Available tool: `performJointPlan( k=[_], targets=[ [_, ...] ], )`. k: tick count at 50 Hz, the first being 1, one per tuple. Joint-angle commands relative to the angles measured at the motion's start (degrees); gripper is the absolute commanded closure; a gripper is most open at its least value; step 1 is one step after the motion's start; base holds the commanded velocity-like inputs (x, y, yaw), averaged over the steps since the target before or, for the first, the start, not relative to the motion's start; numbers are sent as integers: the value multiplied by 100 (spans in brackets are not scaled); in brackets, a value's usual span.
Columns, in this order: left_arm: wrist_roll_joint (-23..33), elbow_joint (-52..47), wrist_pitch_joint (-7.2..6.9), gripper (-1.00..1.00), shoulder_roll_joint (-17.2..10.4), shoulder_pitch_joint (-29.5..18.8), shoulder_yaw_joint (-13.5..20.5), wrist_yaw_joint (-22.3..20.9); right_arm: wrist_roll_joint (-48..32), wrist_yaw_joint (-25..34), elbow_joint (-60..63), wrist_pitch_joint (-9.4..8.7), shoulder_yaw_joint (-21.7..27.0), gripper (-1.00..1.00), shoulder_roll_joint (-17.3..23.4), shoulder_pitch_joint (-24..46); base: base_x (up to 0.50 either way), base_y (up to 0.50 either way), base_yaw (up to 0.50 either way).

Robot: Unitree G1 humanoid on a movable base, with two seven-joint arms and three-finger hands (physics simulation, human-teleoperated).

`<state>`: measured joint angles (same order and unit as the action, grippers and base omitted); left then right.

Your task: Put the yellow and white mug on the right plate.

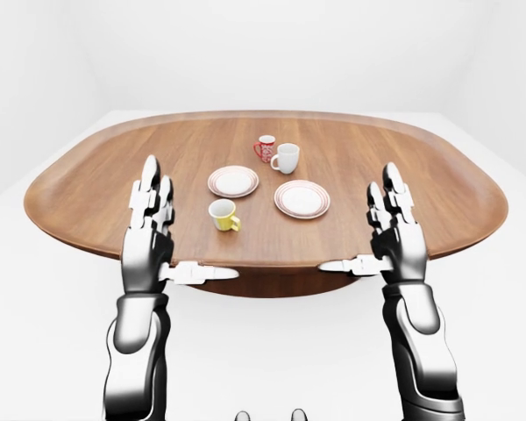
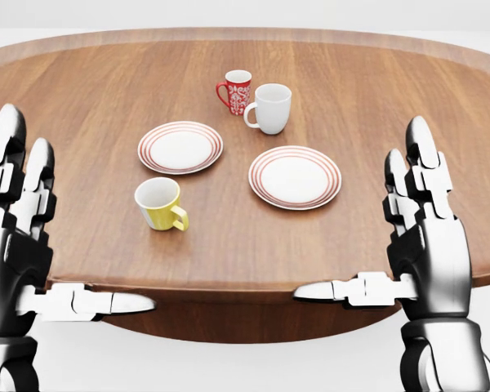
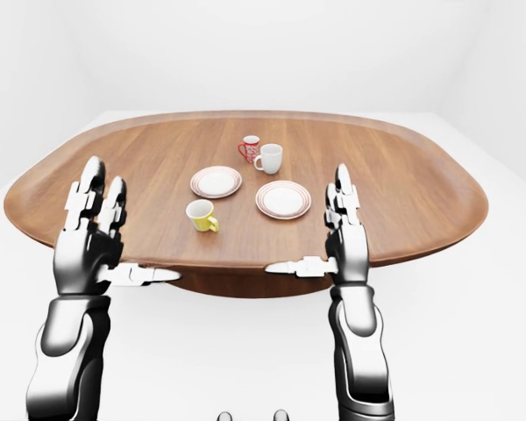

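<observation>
— What are you seeing in the left-eye view?

— The robot's black-and-white left hand (image 1: 153, 230) and black-and-white right hand (image 1: 392, 230) are both hanging spread, fingers up, thumbs pointing inward, holding nothing, at the edge of the oval wooden table (image 1: 96, 184).

— And in the head view?

— The yellow mug with a white inside (image 2: 160, 202) is standing upright on bare wood, handle turned lower right, just below the left red-rimmed white plate (image 2: 180, 147). The right red-rimmed plate (image 2: 295, 176) is sitting bare beside it.

— Right-eye view?

— Much the same; a plain white mug (image 3: 267, 158) and a red patterned mug (image 3: 249, 148) are standing above the plates.

— So which step?

— I'd say the reach is not yet begun. Next, a hand needs to close round the mug.
</observation>
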<state>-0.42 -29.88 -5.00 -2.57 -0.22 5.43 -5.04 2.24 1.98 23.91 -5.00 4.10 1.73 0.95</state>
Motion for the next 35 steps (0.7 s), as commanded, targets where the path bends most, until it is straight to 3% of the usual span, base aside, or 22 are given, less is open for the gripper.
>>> performJointPlan(
  k=[1,14,17,22,35],
  targets=[
    [8,-649,0,-100,-42,-67,136,-111,199,-38,668,0,146,-100,29,104,0,0,50],
    [9,-975,0,-100,-57,-104,186,-156,254,-70,1305,0,186,-100,73,202,0,0,50],
    [13,-968,0,-100,-50,-98,179,-157,364,-364,1127,0,340,-100,31,435,0,2,0],
    [33,-925,0,-100,-43,-85,149,-161,649,-238,1295,0,399,-100,56,354,0,0,0],
    [62,-948,0,-100,-28,-49,107,-179,536,-251,1188,0,280,-100,119,305,48,15,0]
  ],
)
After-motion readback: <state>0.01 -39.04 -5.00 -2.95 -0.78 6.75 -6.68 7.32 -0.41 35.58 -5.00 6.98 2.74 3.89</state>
